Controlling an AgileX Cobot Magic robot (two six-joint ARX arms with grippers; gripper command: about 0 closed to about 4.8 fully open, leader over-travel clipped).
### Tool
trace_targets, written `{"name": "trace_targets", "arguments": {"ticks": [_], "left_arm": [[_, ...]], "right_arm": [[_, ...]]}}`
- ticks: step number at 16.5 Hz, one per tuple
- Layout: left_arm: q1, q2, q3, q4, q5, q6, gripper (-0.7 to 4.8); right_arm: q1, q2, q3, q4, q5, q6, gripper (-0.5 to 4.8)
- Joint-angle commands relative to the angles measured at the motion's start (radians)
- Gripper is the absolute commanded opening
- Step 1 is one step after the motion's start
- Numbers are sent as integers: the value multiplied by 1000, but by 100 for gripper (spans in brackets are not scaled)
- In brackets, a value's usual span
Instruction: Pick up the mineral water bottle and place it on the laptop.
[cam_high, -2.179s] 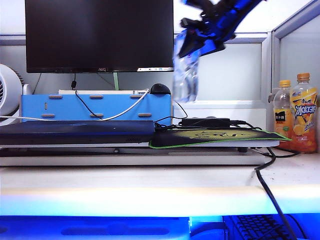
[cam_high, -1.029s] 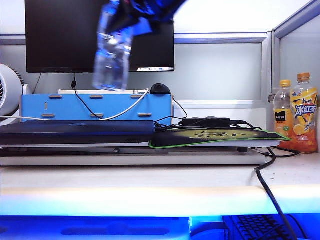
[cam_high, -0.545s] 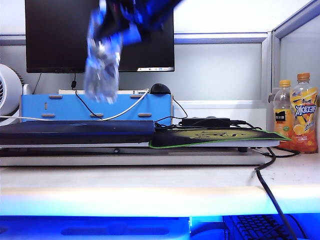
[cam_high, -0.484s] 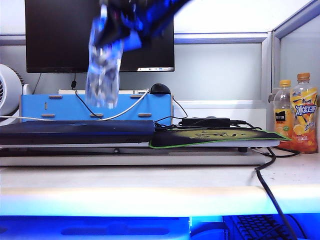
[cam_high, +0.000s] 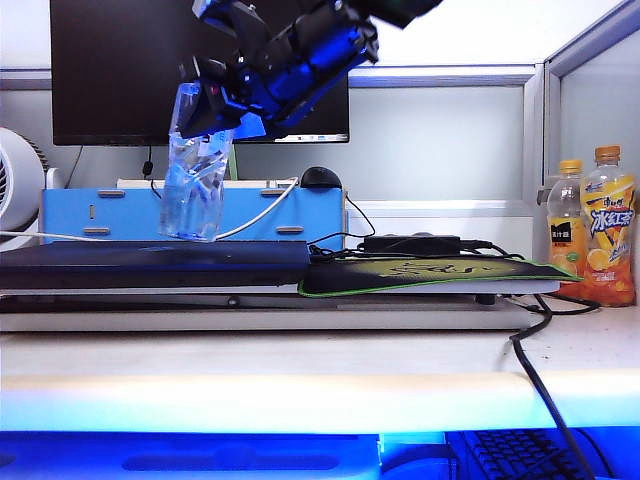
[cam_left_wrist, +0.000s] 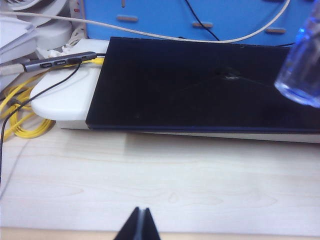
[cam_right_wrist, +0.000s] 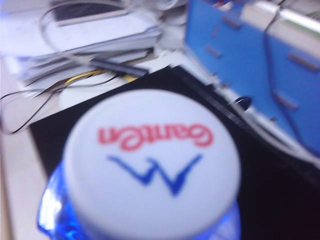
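Note:
The mineral water bottle (cam_high: 195, 175) is clear plastic and hangs slightly tilted, its base just over the left part of the laptop (cam_high: 150, 262); whether the two touch I cannot tell. My right gripper (cam_high: 215, 95) is shut on the bottle's upper part. In the right wrist view the white cap (cam_right_wrist: 152, 160) with red lettering fills the picture above the dark laptop (cam_right_wrist: 280, 190), and the fingers are hidden. In the left wrist view the bottle's base (cam_left_wrist: 301, 70) shows over the laptop lid (cam_left_wrist: 200, 85). My left gripper (cam_left_wrist: 139, 212) is shut and empty above the wooden table in front of the laptop.
A black monitor (cam_high: 200, 70) and a blue box (cam_high: 190, 215) stand behind the laptop. A green-edged mouse pad (cam_high: 430, 272) lies to its right. Two orange drink bottles (cam_high: 595, 225) stand far right. Yellow cable (cam_left_wrist: 20, 115) and a white stand (cam_left_wrist: 70, 95) lie beside the laptop.
The right arm carried the bottle leftward in front of the monitor and then down, so its base now sits close above the laptop. The left gripper has not moved.

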Motion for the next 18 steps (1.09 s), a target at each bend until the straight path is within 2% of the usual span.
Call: {"name": "trace_targets", "arguments": {"ticks": [1,18], "left_arm": [[0,-2,1,1,3,1,-2],[0,-2,1,1,3,1,-2]], "right_arm": [[-10,37,100,48,-5,5,-5],[-12,135,118,-55,-24,12,-5]]}}
